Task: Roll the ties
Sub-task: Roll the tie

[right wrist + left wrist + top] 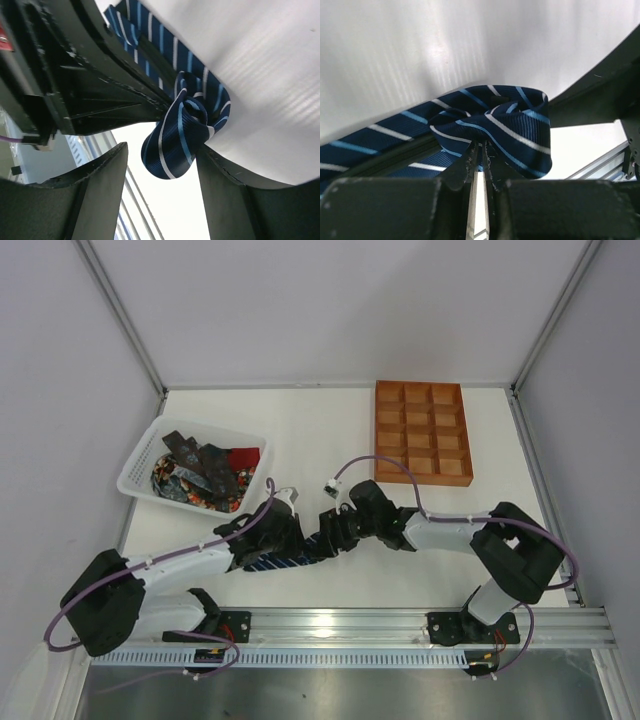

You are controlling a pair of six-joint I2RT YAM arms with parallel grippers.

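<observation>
Step in hand, as I read it: starting the roll on the navy tie point(505, 127). It lies on the worktop point(330, 440) near the front edge, between the two arms, with its free length trailing toward the left arm's side. One end is curled into a loose first coil.

Left end effector point(481, 150) is pinched narrow on the lower edge of that coil, with fabric caught between the tips. Right end effector point(160, 172) stands wide, one finger on each side of the coil. One finger is touching or just beside the coil and the other is apart from it — no grip there that I can see.

Other ties point(200, 472) are heaped in the white basket point(140, 480) at back left. The compartment tray point(380, 430) is at back right, well apart from the work.

The coil looks slack and lopsided, so it probably needs tightening before more turns go on. Doing it well:
- The left pinch should act as the core and not let go until the right has the coil.
- The right should close gently across the coil's flat sides, then turn it along the tie's length.
- Stripe edges should stack square, or the roll will likely telescope.
- The tail should run straight and flat on the worktop — a twist there would get wound in.

Likely risk: the smooth fabric springs open at the handover.
</observation>
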